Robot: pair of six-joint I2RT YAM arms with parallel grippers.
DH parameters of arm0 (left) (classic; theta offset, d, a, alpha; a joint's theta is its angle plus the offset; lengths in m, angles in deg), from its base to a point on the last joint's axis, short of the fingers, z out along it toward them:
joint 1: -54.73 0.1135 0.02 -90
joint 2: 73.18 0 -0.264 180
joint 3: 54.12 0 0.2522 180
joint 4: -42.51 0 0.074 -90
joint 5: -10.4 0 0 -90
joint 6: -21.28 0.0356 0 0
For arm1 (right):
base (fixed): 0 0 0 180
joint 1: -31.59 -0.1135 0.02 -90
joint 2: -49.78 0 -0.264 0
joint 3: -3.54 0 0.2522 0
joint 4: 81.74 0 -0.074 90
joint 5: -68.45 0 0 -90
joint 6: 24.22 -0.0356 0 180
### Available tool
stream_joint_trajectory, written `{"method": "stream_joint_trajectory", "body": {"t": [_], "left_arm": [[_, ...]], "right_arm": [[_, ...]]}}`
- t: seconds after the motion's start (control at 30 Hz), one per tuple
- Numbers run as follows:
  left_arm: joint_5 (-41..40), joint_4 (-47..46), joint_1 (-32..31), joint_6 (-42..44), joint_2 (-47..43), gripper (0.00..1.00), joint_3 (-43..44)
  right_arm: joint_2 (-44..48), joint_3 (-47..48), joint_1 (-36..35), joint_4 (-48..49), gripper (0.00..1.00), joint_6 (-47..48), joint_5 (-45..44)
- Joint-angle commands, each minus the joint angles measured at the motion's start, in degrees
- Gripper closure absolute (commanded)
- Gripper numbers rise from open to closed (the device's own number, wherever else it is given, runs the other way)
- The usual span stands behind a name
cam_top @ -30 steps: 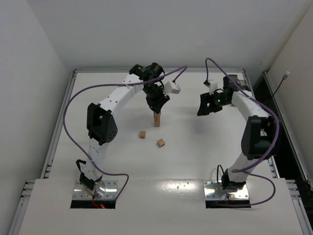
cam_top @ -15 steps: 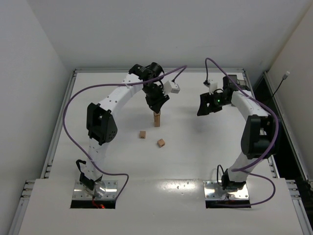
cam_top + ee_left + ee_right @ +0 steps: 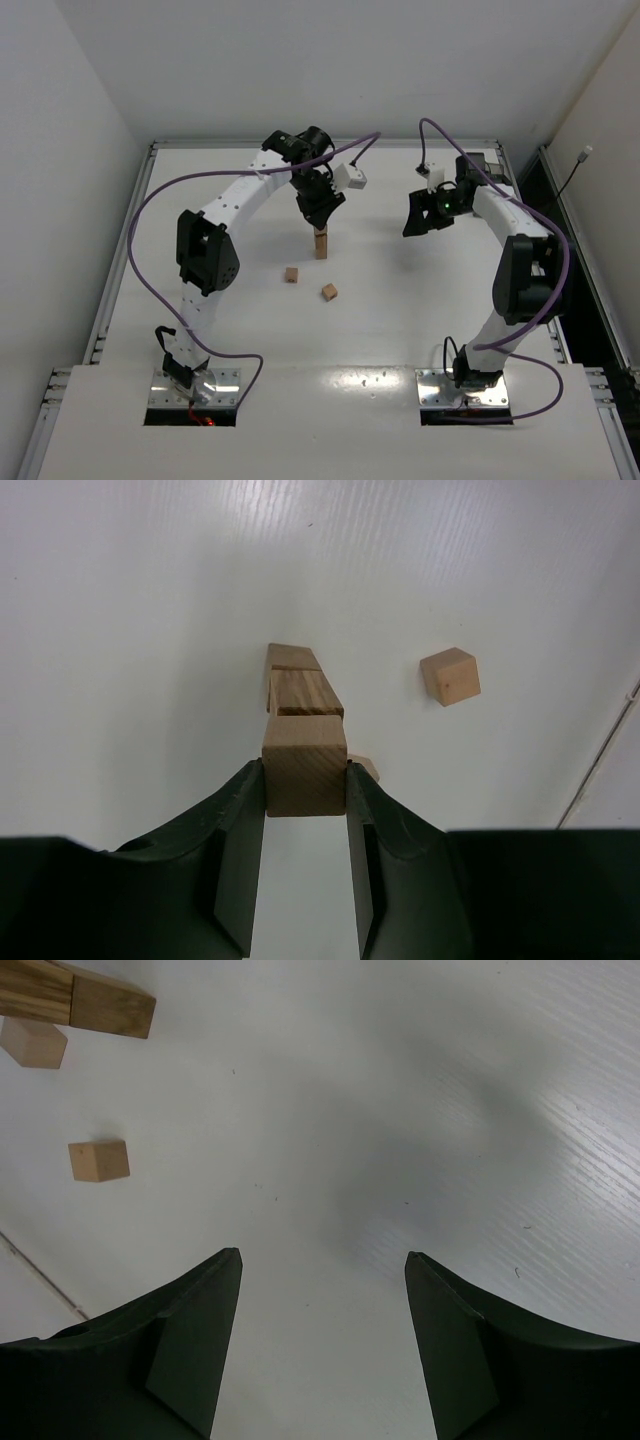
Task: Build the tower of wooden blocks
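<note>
Two small wood blocks lie loose on the white table (image 3: 400, 300), near the middle of the top view. One (image 3: 329, 291) is a bit lower in the frame. The other (image 3: 291, 274) sits up and to the left of it, not touching it. Just above them in the frame stands the tower (image 3: 321, 244), a thin stack one block wide. The left claw (image 3: 320, 212) hangs right over the tower's top. In the left wrist view its two dark fingers (image 3: 240, 820) press on both sides of a top block (image 3: 304, 770), so this claw is closed tight on that block. The block sits in line with the stack below it. I cannot tell if it touches the stack or floats just over it. The right claw (image 3: 424, 216) is off at the right of the frame, well away from the tower. Its fingers (image 3: 200, 1330) are spread wide with only bare table between them, and it holds nothing.
</note>
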Motion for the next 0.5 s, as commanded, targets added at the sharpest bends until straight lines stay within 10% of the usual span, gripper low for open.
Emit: {"method": "stream_joint_trajectory", "body": {"t": [0.0,0.47], "left_arm": [[0.0,-0.7,0.5,-0.4,0.2,0.79,2.1],[0.0,-0.7,0.5,-0.4,0.2,0.66,1.1]], "right_arm": [[-0.3,2.5,0.3,1.3,0.37,-0.3,1.9],[-0.3,2.5,0.3,1.3,0.37,-0.3,1.9]]}}
